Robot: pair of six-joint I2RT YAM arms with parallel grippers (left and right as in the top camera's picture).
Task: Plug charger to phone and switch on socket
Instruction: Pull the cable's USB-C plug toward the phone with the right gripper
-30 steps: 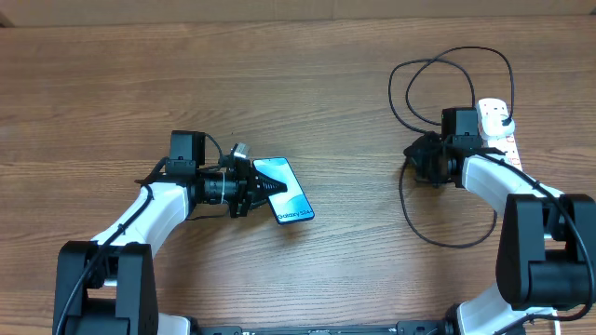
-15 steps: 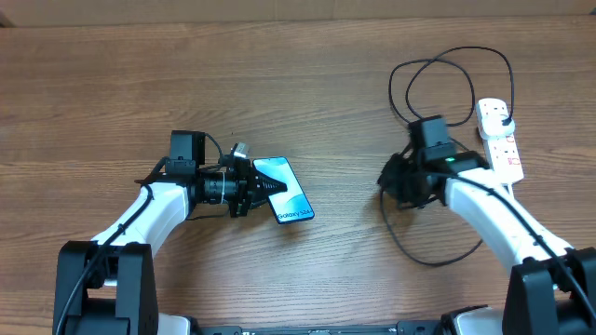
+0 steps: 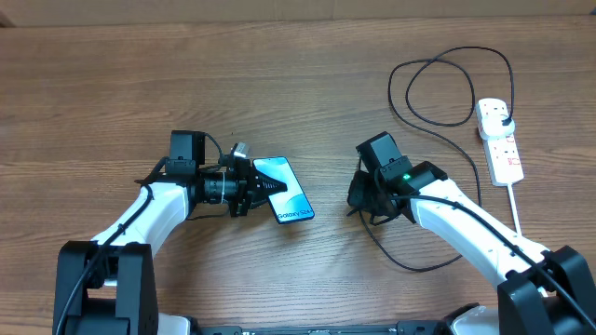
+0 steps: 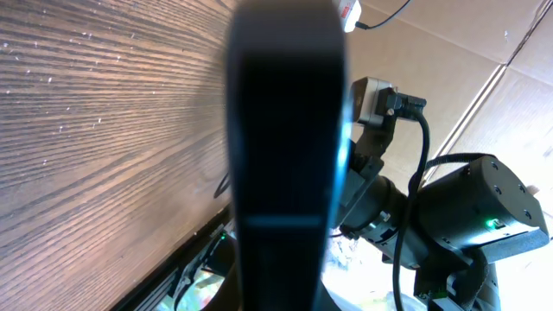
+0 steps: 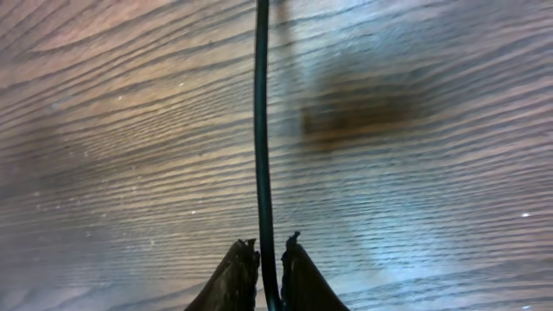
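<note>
While my left gripper (image 3: 262, 187) is clamping one end of the screen-up phone (image 3: 291, 197), my right gripper (image 5: 264, 257) is pinching the charger (image 5: 260, 121) narrowly, between phone and socket (image 3: 499, 141).

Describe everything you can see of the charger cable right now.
The charger is a long, thin black cable, rubbery-looking, lying on the wooden table. One end appears plugged into the white socket at the right. From there it loops, then sweeps round to the right claw, whose fingers pinch it. In the right wrist view it runs straight ahead from the claw. Its small connector is not visible.
</note>
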